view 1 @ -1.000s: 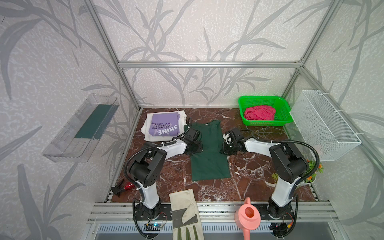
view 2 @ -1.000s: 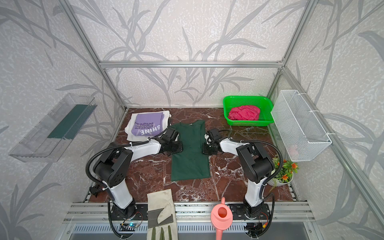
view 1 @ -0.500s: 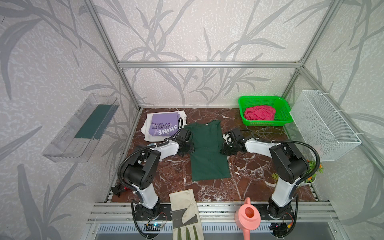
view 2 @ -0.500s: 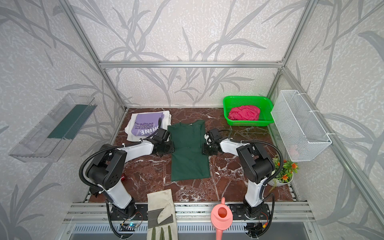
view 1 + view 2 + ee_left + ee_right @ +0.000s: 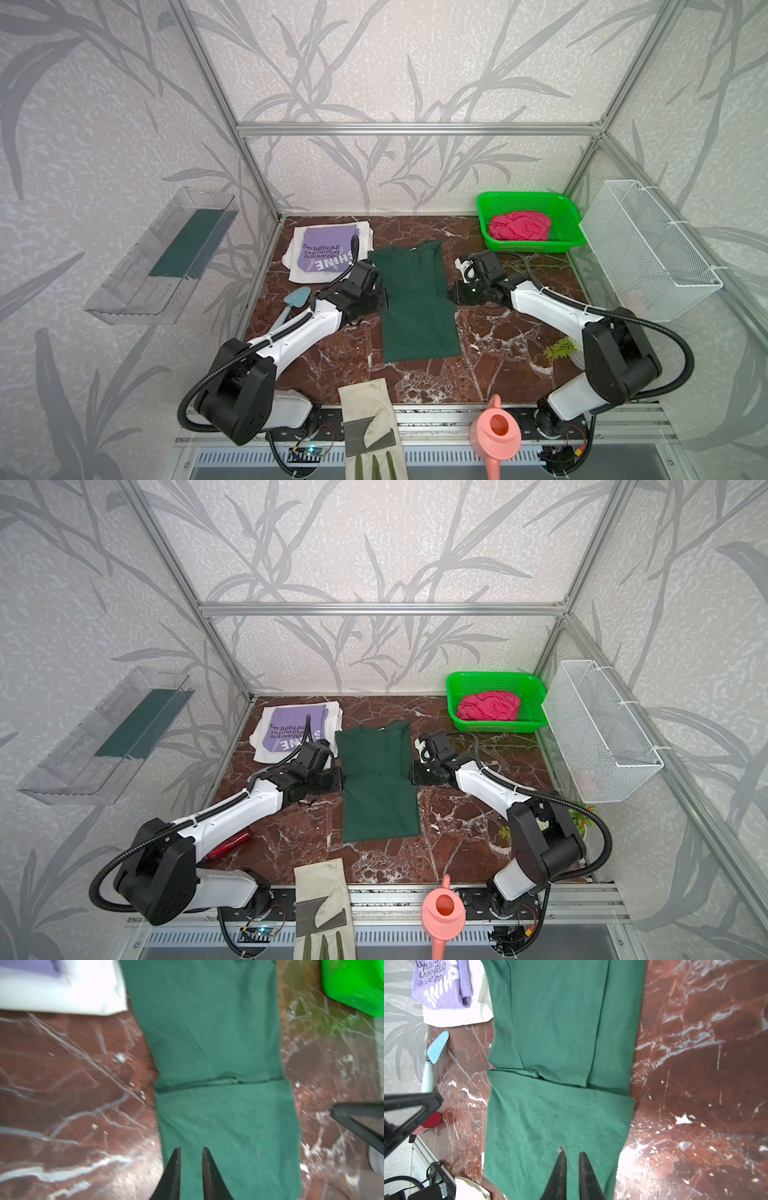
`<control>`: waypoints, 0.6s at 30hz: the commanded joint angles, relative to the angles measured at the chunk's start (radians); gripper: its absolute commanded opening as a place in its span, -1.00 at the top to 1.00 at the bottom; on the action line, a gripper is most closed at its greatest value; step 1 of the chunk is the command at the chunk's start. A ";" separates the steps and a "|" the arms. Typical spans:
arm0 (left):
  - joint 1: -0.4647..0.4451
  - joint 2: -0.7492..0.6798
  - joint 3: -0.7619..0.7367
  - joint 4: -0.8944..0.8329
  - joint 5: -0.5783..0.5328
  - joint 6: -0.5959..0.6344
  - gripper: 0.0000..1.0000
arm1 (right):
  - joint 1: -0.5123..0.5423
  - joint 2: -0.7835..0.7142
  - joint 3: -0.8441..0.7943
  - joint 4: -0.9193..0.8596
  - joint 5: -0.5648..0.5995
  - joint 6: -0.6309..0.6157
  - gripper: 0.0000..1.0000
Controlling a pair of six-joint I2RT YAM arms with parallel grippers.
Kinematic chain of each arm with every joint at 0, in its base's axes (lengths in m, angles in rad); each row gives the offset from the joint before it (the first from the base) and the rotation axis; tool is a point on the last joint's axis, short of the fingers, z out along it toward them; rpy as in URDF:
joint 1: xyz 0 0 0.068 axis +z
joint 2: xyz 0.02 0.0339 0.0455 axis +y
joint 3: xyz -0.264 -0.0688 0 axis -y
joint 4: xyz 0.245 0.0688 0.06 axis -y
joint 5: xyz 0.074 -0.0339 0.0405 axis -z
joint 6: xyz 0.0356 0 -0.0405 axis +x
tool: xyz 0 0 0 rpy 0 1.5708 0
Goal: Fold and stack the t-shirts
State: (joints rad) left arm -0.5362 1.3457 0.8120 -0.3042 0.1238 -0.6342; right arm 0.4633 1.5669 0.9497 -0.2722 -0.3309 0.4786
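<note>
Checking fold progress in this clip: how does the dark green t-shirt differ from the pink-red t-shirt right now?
The dark green t-shirt lies flat, sides folded in; the pink-red t-shirt is a crumpled heap. The green one is on the marble table between the left gripper and right gripper; the pink-red one sits in the green basket, away from both. Neither shows any print.

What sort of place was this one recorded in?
Probably a purpose-built robot test cell rather than a home: an aluminium frame carrying leaf-print walls boxes in a marble-look tabletop.
</note>
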 commanded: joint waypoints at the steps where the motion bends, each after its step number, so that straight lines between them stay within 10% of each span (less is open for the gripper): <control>1: -0.046 0.009 -0.063 -0.038 0.035 -0.081 0.59 | 0.006 0.016 -0.066 -0.012 -0.022 0.027 0.71; 18: -0.075 0.068 -0.209 -0.022 -0.004 -0.164 0.59 | -0.006 0.052 -0.137 -0.084 0.125 -0.016 0.75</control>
State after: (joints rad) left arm -0.6079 1.4151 0.6273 -0.2913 0.1432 -0.7815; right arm 0.4625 1.6157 0.8211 -0.3038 -0.2523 0.4911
